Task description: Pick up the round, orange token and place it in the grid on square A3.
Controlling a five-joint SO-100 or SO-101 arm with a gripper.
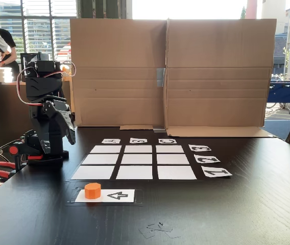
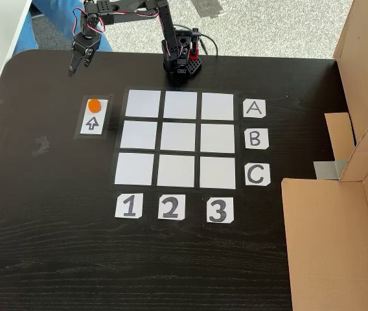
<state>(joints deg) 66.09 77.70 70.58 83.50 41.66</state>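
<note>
Token [image 2: 93, 104] on white arrow card [image 2: 94, 122], at end of card away from arrow in both fixed views; card lies just beside grid [image 2: 180, 138], column-1 side. Token upright, untouched. Square A3 [image 2: 218, 105] bare, corner cell next to A label [image 2: 254, 108]. Hand [image 2: 72, 69] hangs above tabletop [image 2: 48, 214], apart from token, pointing down; holds nothing. Fingers open, apart; exact gap: cannot tell. Cardboard wall [image 1: 170, 71] behind grid.

Bright orange token [image 2: 93, 104] on a white card [image 2: 94, 117] with a black arrow; white grid [image 2: 180, 138] cells; black tabletop [image 2: 54, 246]; brown cardboard [image 1: 170, 71].
</note>
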